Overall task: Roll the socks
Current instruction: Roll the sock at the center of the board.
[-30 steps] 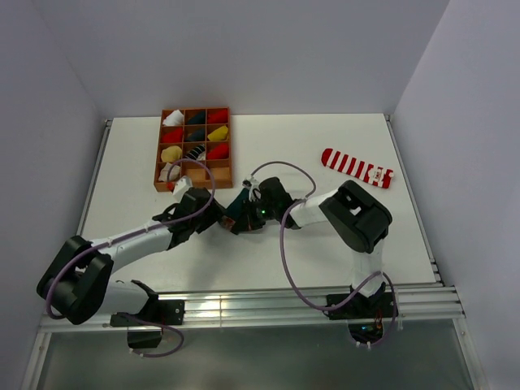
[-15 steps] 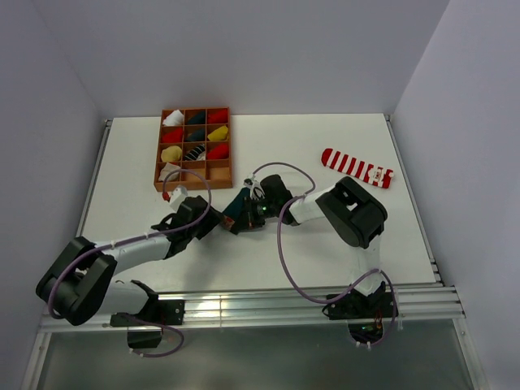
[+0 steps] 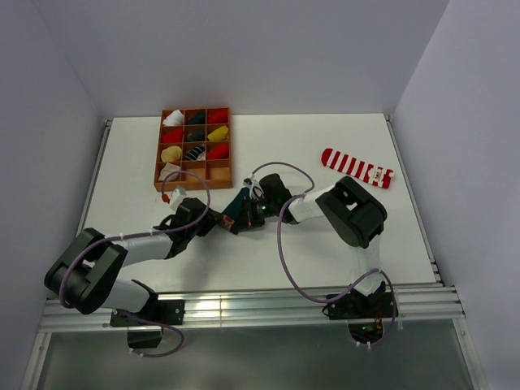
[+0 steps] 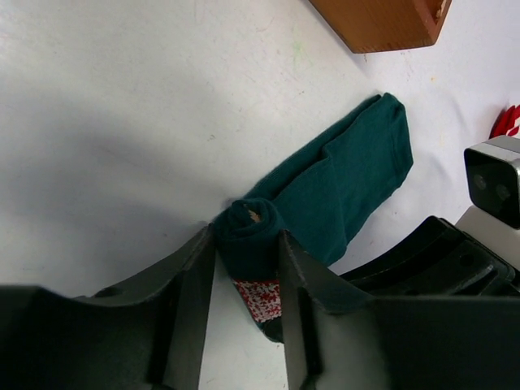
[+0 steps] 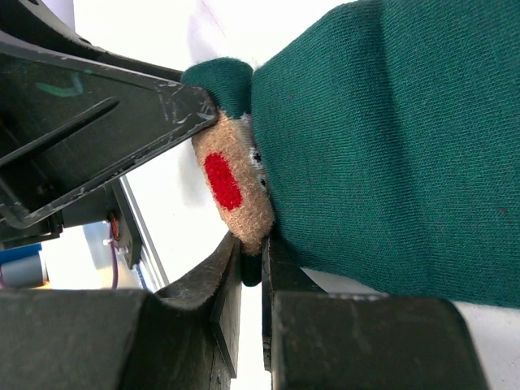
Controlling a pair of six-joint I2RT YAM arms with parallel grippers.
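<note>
A dark green sock lies at the table's middle between both grippers. In the left wrist view one end of it is wound into a tight roll, and the flat rest stretches away up and to the right. My left gripper has a finger pressed against each side of the roll. My right gripper is shut on the sock's edge beside a tan patch with a red spot. From above, the left gripper and the right gripper nearly meet. A red-and-white striped sock lies flat at the right.
A wooden compartment tray with several rolled bundles, red, yellow, white and dark, stands at the back left; its corner shows in the left wrist view. The right arm's camera housing is close to the sock. Grey walls enclose the table.
My left jaws have narrowed onto the rolled end of the green sock, and the left forearm has shifted slightly. The right gripper has kept its pinch and barely moved.
</note>
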